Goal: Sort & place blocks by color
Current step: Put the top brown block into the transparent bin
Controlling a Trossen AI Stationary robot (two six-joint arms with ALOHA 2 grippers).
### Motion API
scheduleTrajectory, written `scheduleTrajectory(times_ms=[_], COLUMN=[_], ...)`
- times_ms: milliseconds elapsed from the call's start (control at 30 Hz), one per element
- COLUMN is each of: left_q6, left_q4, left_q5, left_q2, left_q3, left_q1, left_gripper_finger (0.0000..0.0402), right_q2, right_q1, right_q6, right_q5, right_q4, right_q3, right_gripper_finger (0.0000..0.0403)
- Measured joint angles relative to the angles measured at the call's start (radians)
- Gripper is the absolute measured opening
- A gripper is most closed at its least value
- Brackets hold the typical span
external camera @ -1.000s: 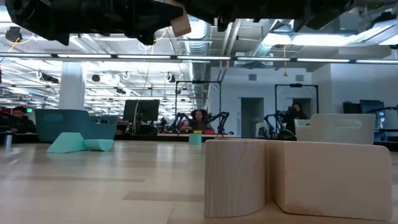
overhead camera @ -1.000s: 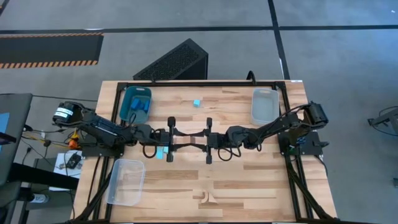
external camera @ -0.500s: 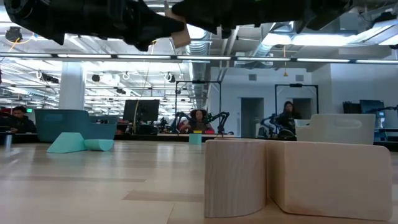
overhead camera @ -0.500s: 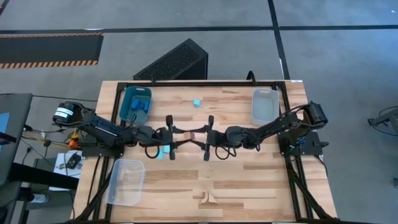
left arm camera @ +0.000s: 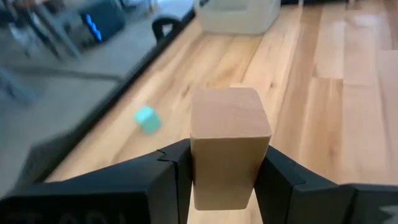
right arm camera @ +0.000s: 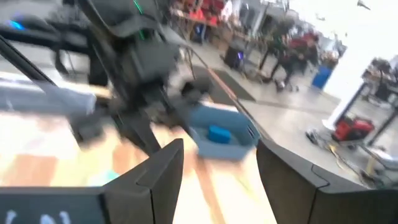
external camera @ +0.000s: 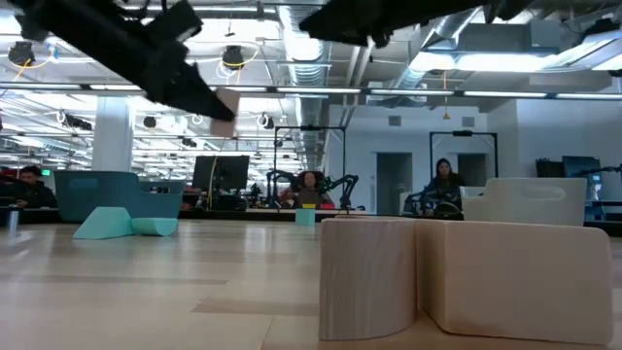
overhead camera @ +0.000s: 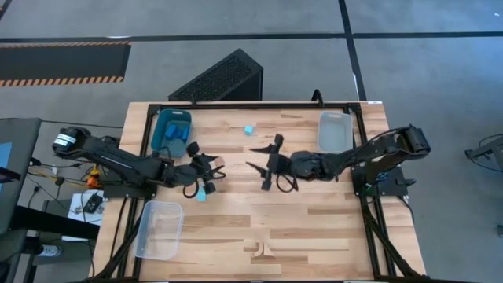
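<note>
A pale wooden tabletop (overhead camera: 299, 220) with a black frame stands on a grey floor (overhead camera: 440, 71). A blue tray (overhead camera: 162, 126) sits at its far left corner, a clear tray (overhead camera: 334, 132) at its far right corner, and another clear tray (overhead camera: 159, 229) near the left edge, closer to the front. Beyond the far edge a black perforated box (overhead camera: 222, 78) lies tilted on the floor, near a black-and-orange striped strip (overhead camera: 63, 79). In the low view, people (external camera: 443, 181) show among desks in the room behind, under ceiling lights.
</note>
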Motion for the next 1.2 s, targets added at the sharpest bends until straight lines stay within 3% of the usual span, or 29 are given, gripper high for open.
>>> scheduleTrajectory(times_ms=[100, 267, 567, 733, 1067, 1200], left_q6=[-0.137, -0.338, -0.647, -0.790, -0.990, -1.069], left_q4=[-0.255, -0.651, -1.084, -1.217, -1.264, -1.248], left_q5=[0.000, 0.004, 0.157, 0.256, 0.713, 0.787], left_q2=[-0.066, -0.105, -0.104, -0.104, -0.095, -0.095], left_q3=[0.070, 0.193, 0.379, 0.399, 0.307, 0.307], left_q1=[-0.016, -0.047, -0.120, -0.180, -0.340, -0.425], left_gripper_finger=[0.0104, 0.0104, 0.0105, 0.0105, 0.0106, 0.0106], right_q2=[0.007, 0.099, 0.174, 0.155, 0.155, 0.155], right_q1=[-0.061, -0.144, -0.170, -0.171, -0.188, -0.187], right_q6=[0.106, 0.232, 0.216, 0.192, 0.178, 0.181], right_q5=[-0.017, -0.207, -0.244, -0.257, -0.267, -0.267], right_q4=[-0.068, -0.081, -0.031, -0.029, -0.037, -0.039], right_q3=[-0.001, -0.020, -0.012, -0.003, -0.004, -0.004], right_gripper_finger=[0.0223, 0.0223, 0.0219, 0.0219, 0.0219, 0.0219])
